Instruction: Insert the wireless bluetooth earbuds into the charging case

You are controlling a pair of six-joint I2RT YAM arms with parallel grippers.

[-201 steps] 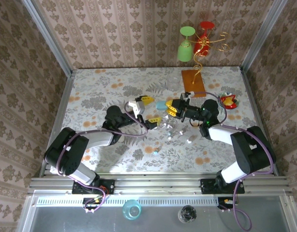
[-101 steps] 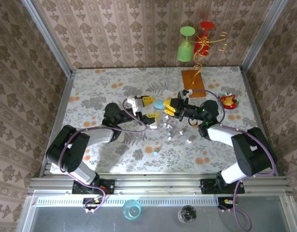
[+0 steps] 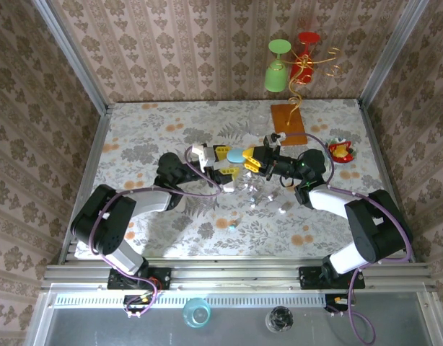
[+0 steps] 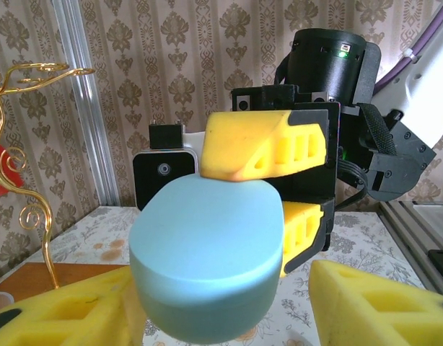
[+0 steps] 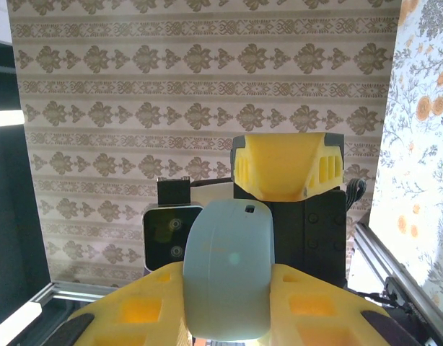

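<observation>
The teal pebble-shaped charging case (image 3: 238, 155) hangs above the table's middle. My right gripper (image 3: 249, 159) is shut on it; in the right wrist view both yellow pads press its sides (image 5: 227, 270). My left gripper (image 3: 224, 163) faces it from the left, open, with its fingers straddling the case (image 4: 207, 259). One left finger (image 4: 70, 310) lies against the case, while a gap shows at the other finger (image 4: 380, 303). Several tiny white earbuds (image 3: 267, 196) lie scattered on the table below, and a teal one (image 3: 232, 225) sits nearer the front.
At the back right stands an orange board (image 3: 288, 119) with a gold wire stand carrying a green goblet (image 3: 277, 68) and a red one (image 3: 306, 43). A red bowl (image 3: 342, 150) sits to the right. Patterned walls enclose the table.
My left gripper has stayed at the case, and its jaws have narrowed around it. The right gripper has held the case almost still.
</observation>
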